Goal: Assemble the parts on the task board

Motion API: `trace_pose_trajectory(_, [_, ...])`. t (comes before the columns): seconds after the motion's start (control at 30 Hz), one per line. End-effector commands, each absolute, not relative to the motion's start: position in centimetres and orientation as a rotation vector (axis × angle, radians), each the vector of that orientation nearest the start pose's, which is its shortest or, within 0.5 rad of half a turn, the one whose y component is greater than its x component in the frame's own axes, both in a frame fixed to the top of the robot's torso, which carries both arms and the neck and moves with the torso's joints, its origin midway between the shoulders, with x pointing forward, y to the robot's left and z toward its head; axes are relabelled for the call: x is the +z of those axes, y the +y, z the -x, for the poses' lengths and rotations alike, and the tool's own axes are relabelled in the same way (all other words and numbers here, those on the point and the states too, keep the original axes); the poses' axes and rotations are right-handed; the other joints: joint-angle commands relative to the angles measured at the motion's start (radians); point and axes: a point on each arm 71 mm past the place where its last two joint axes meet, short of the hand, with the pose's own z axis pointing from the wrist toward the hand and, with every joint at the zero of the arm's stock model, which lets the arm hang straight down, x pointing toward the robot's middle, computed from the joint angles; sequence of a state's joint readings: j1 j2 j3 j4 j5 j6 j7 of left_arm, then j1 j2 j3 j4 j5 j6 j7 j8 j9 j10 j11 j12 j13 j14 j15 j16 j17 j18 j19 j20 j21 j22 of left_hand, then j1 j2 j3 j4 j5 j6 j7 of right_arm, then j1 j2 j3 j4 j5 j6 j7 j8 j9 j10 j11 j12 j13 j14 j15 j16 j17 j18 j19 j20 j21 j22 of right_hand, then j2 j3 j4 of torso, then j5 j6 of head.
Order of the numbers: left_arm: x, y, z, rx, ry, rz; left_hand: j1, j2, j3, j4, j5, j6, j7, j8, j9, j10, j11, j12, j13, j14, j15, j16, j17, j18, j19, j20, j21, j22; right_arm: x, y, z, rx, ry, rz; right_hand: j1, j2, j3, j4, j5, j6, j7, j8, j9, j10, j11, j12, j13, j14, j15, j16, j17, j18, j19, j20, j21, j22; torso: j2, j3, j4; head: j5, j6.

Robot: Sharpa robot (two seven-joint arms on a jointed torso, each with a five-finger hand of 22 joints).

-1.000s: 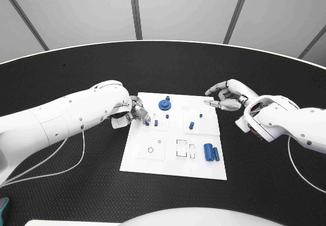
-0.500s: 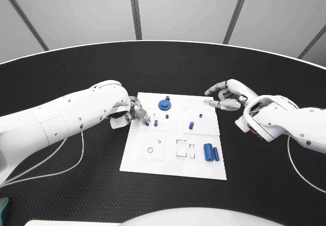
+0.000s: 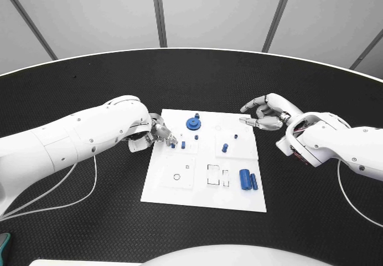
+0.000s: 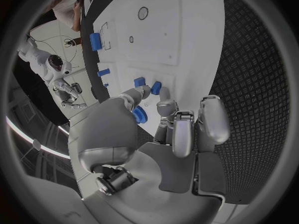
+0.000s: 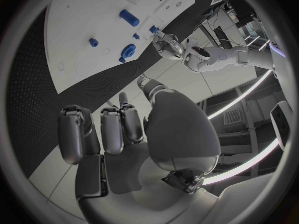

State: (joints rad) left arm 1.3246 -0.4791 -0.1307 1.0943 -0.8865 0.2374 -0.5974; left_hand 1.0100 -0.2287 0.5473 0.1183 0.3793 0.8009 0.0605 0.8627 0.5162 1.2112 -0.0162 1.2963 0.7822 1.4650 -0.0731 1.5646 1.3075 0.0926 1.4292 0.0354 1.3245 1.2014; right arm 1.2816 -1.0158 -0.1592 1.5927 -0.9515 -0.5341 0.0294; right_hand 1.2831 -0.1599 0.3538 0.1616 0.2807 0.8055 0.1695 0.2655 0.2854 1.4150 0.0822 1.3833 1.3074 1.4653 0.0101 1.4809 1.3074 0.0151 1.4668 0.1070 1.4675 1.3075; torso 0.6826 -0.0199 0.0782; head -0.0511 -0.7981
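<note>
Working at the left edge of the white task board [image 3: 203, 194], the left hand [image 3: 156, 134] hovers just over a small blue peg [image 3: 172, 145] with its fingertips, not holding it. Beside it stands another blue peg [image 3: 182, 145]. A blue gear [image 3: 193, 123] sits near the far edge, and a short peg [image 3: 225, 147] stands mid-board. Two blue cylinders [image 3: 248, 179] lie loose at the near right, next to open rectangular slots [image 3: 213, 173] and a round hole [image 3: 176, 177]. The right hand [image 3: 267, 114] hovers above the black tabletop [image 3: 96, 83] off the far right corner, fingers curled, grasping nothing. Assembly looks roughly half finished.
</note>
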Motion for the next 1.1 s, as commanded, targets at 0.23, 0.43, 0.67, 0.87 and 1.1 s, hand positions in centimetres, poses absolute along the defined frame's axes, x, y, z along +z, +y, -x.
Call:
trace_pose_trajectory(0.23, [-21.8,15.9,-54.9,-0.328,2.421,0.320,-0.011,-0.009,-0.078,0.055,-0.023,0.009,0.002,-0.006,-0.003,-0.001,0.006,0.005,0.003,0.106,0.001,0.006,0.263,-0.008,0.005,-0.001,-0.002,0.000,-17.4,-27.6,-47.2,0.776,1.570,-0.351,-0.005,-0.008,0.006,-0.002,0.006,0.008,-0.001,0.002,-0.001,0.005,-0.003,0.003,0.077,0.062,-0.010,-0.006,0.070,0.016,0.050,-0.005,-0.006,0.165,0.000,0.0002,0.0000,0.002,0.003])
trace_pose_trajectory(0.43, [-21.7,16.0,-54.8,-0.359,2.407,0.335,-0.008,-0.005,-0.104,0.081,-0.038,0.010,0.002,-0.006,-0.004,-0.001,0.006,0.006,0.004,0.106,0.001,0.006,0.263,-0.008,0.005,-0.001,-0.002,0.001,-17.4,-27.6,-47.2,0.777,1.570,-0.350,-0.005,-0.008,0.006,-0.002,0.006,0.008,-0.001,0.002,-0.001,0.005,-0.003,0.003,0.077,0.062,-0.010,-0.006,0.070,0.016,0.050,-0.005,-0.006,0.165,0.001,-0.0002,-0.0004,0.003,0.005])
trace_pose_trajectory(0.67, [-21.3,16.3,-54.6,-0.443,2.346,0.367,-0.006,0.000,-0.115,0.096,-0.041,0.010,0.002,-0.006,-0.004,0.003,0.006,0.010,0.013,0.106,0.001,0.006,0.263,-0.008,0.005,-0.001,-0.002,0.000,-17.5,-27.7,-47.3,0.773,1.570,-0.350,-0.006,-0.009,0.006,-0.001,0.006,0.007,-0.001,0.002,-0.002,0.004,-0.002,0.002,0.076,0.061,-0.010,-0.006,0.070,0.016,0.049,-0.005,-0.008,0.163,-0.001,0.0001,0.0008,0.000,0.007])
trace_pose_trajectory(0.87, [-20.0,16.5,-54.9,-0.560,2.158,0.384,0.072,0.001,-0.151,0.113,-0.032,-0.078,0.037,-0.024,-0.010,-0.171,0.039,-0.080,-0.198,0.094,0.028,-0.007,0.227,0.019,-0.060,0.007,-0.100,-0.127,-17.5,-27.9,-47.4,0.768,1.569,-0.353,-0.006,-0.009,0.006,-0.001,0.006,0.007,-0.001,0.002,-0.002,0.004,-0.002,0.002,0.076,0.061,-0.010,-0.006,0.070,0.016,0.049,-0.005,-0.008,0.163,-0.002,0.0011,0.0007,-0.006,0.014])
trace_pose_trajectory(1.1, [-17.5,14.3,-55.0,-0.807,1.840,0.245,0.293,0.010,-0.097,0.055,-0.024,-0.198,0.095,-0.066,-0.058,-0.362,0.087,-0.188,-0.328,-0.099,0.070,-0.203,-0.186,0.091,-0.259,0.045,-0.424,-0.504,-17.5,-28.0,-47.3,0.766,1.567,-0.355,-0.006,-0.009,0.007,0.000,0.006,0.006,0.000,0.002,-0.002,0.004,-0.002,0.001,0.075,0.061,-0.010,-0.007,0.068,0.017,0.049,-0.005,-0.009,0.162,0.003,-0.0002,-0.0036,-0.019,0.032])
